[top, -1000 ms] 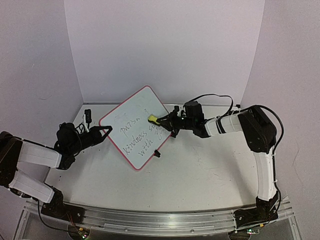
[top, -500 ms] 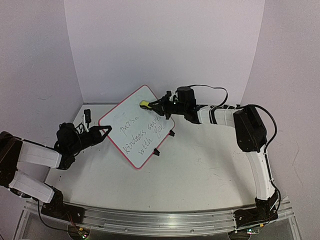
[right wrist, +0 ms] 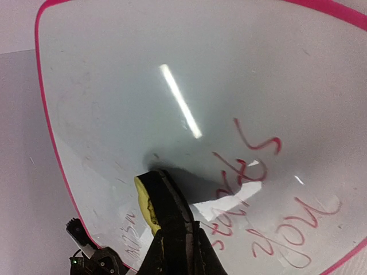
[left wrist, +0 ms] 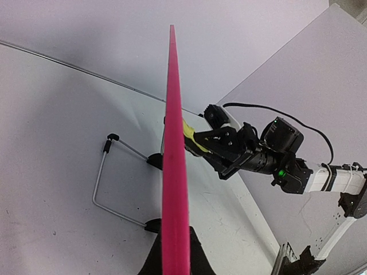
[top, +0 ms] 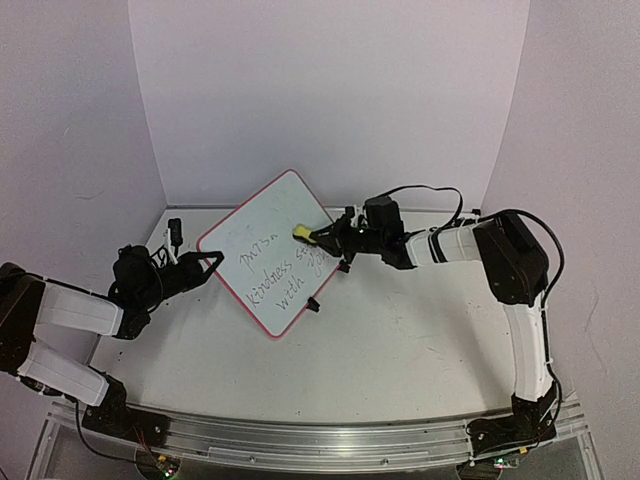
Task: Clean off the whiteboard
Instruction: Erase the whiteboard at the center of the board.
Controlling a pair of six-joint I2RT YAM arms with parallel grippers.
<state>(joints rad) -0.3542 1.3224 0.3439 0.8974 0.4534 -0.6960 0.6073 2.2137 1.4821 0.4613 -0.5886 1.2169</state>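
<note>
Whiteboard (top: 265,255) stands propped mid-table, with the left gripper (top: 206,261) clamped on its left corner. The right gripper (top: 316,237) is closed on a yellow eraser (top: 300,234) pressed to the board's upper right. The writing lies just below it — slanting toward the near corner — within that arm's reach.

The right gripper (top: 309,235) swept its yellow eraser (top: 299,233) up the whiteboard (top: 255,245) and back down
</note>
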